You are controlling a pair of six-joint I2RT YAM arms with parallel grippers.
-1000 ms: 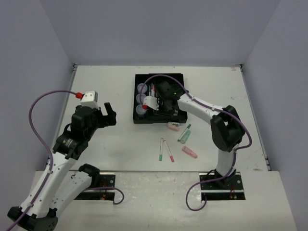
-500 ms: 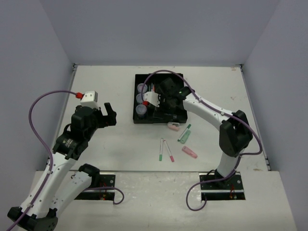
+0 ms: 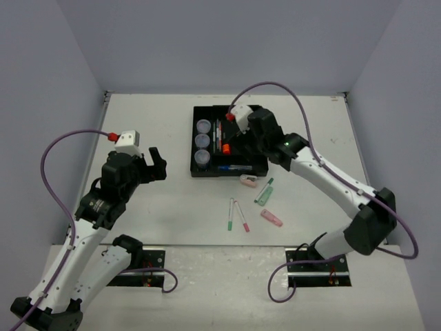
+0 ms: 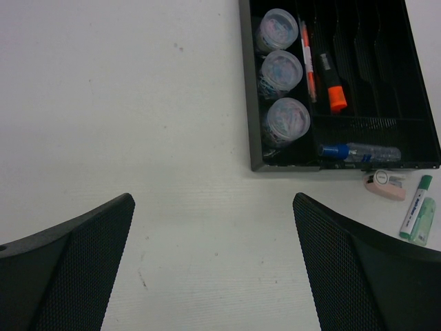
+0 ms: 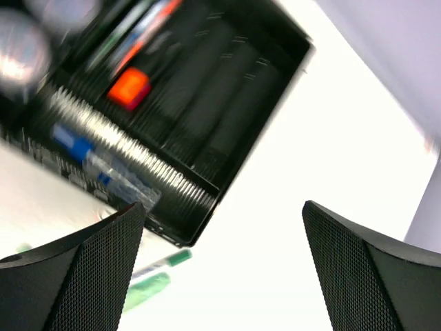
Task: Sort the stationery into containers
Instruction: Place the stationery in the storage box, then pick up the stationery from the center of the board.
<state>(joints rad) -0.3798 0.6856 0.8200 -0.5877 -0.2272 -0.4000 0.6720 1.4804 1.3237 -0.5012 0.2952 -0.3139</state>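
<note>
Roughly halfway, I'd say: left gripper open-jawed and empty left of the tray, 3 pots, pens and orange marker inside it, right gripper jaws apart above it, eraser, markers and 2 loose pens just outside its near edge.

"Where is the left arm?"

"Well to the left of the tray, elbow bent and forearm lifted. The left gripper points more sideways than down, left of the tray's near left corner. Its fingers are spread wide, with nothing between them."

"And the right arm?"

"Stretched far out from its base, reaching over the tray's far right part. The right gripper hangs tilted above the tray's right side, its fingers wide apart and empty."
</note>
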